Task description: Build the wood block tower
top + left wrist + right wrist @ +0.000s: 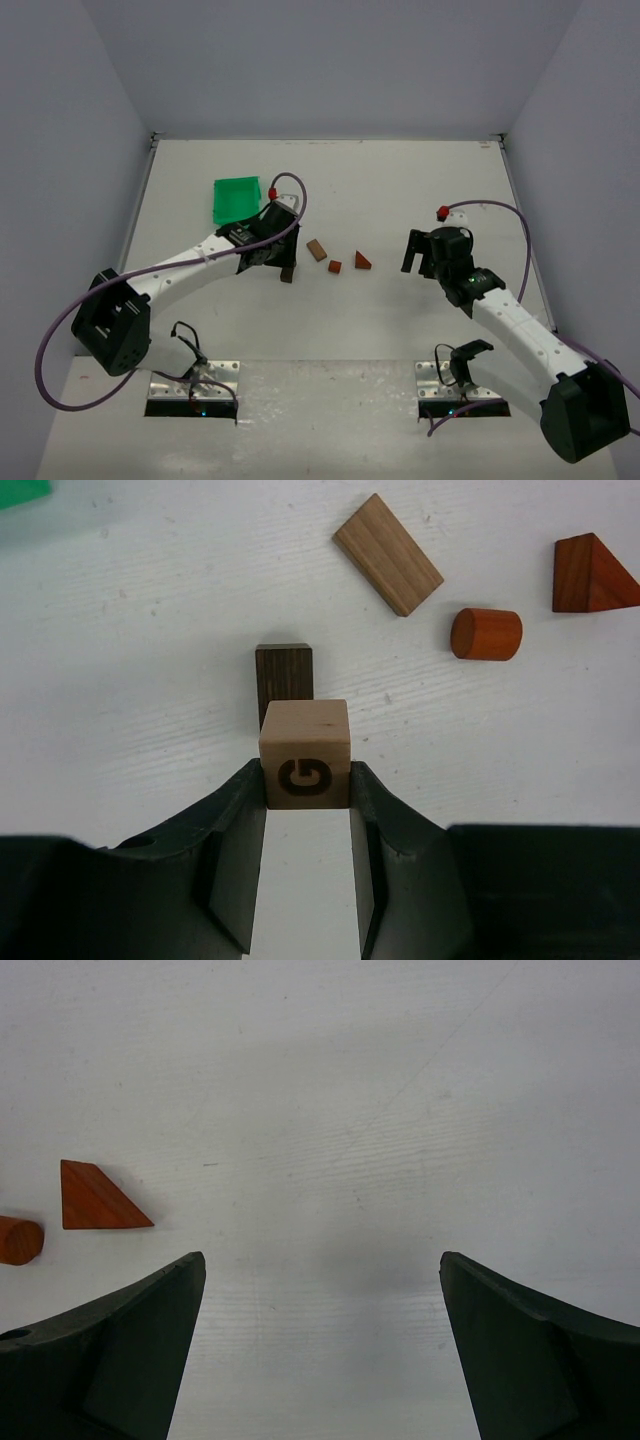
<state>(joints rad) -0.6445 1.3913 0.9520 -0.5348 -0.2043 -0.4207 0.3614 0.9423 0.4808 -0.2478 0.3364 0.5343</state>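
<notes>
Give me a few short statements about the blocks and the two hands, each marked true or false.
1. The left hand grips a tan cube. True.
2. The right hand holds the red wedge. False: it is open and empty, and the red wedge lies on the table.
3. The tan bar is stacked on the dark block. False: the tan bar lies flat on the table, apart from it.
4. A red cylinder lies between the tan bar and the red wedge. True.
</notes>
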